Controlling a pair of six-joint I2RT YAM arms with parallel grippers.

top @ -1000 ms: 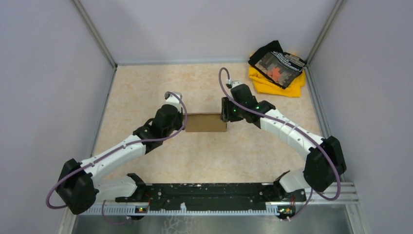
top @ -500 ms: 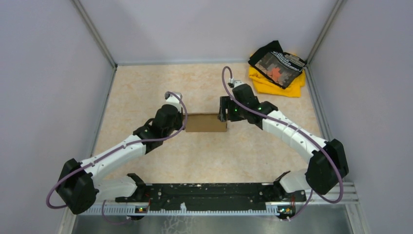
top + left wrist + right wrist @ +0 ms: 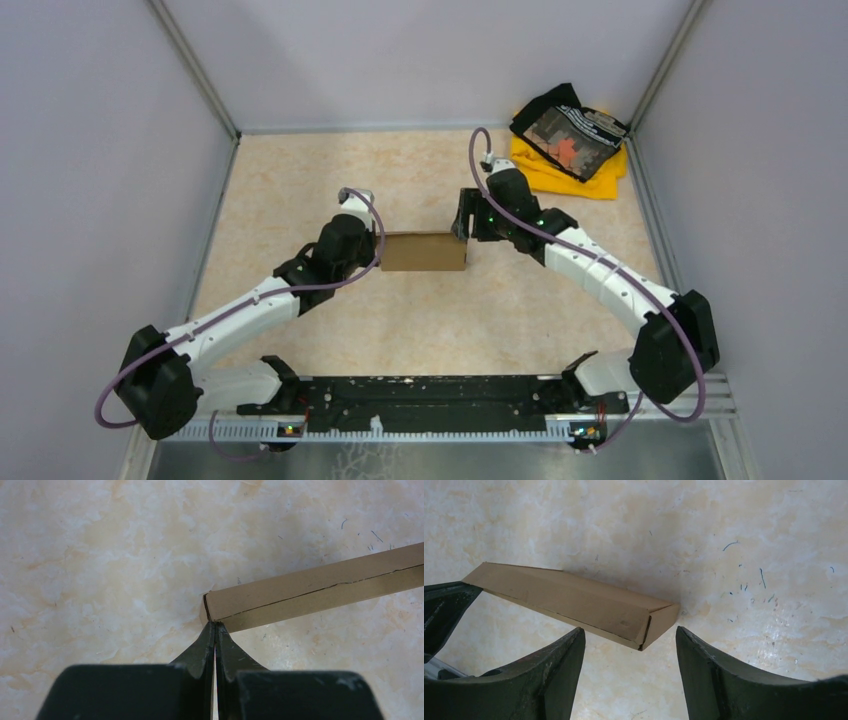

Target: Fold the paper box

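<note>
So the paper box (image 3: 424, 251) sits about mid-counter (image 3: 300, 180), closed up into a flat brown cardboard slab, long side running left to right, right between the two arms. The left claw (image 3: 215, 625) is pressed together with nothing between its fingers, and the tips sit right at the box's left end corner, touching it as far as I can tell. From that wrist view you can see a thin seam running along the box's side. The right claw (image 3: 630, 628) is spread wide above the box's right end, with the end showing in the gap and neither finger touching cardboard. A yellow and black cloth pile (image 3: 568, 140) is off in the far right corner, well apart from everything.
</note>
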